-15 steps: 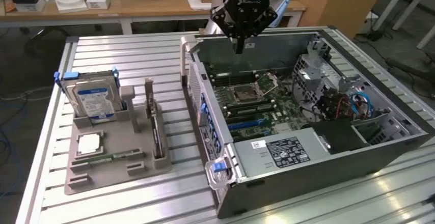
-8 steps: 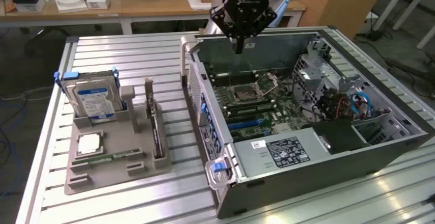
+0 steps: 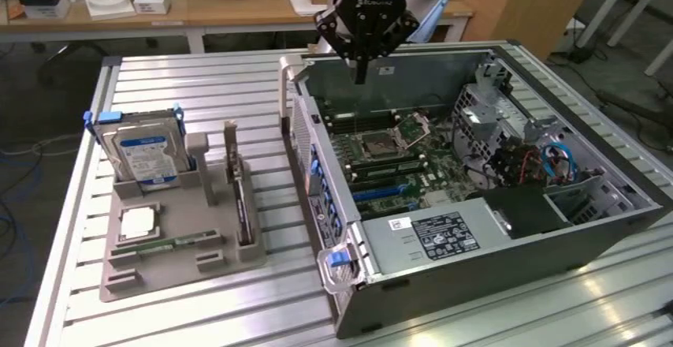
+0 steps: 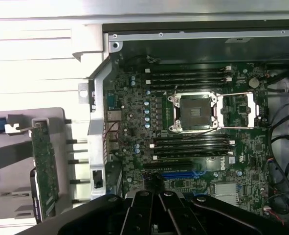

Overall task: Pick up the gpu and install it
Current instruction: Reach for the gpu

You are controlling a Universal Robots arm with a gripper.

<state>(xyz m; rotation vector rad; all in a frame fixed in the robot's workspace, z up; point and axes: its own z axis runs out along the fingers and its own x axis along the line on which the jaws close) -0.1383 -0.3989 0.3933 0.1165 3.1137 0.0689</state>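
The end effector [image 3: 361, 72] hangs over the far end of the open computer case [image 3: 589, 229], its fingers pressed together and gripping nothing. The gpu [image 3: 244, 205] stands on its long edge in a slot of the grey tray [image 3: 158, 280] on the exterior view's left, well apart from the end effector and untouched. In the same tray a blue-labelled hard drive [image 3: 147, 156] stands upright at the far end, and a green memory stick [image 3: 169, 244] stands on its long edge nearer the camera (a small square chip sits just beside it). Tray and case both rest on the slatted metal surface [image 3: 189, 87], close beside one another. In the wrist view the motherboard [image 4: 134, 122] lies beneath the end effector, its processor socket [image 4: 193, 111] set between rows of memory slots.
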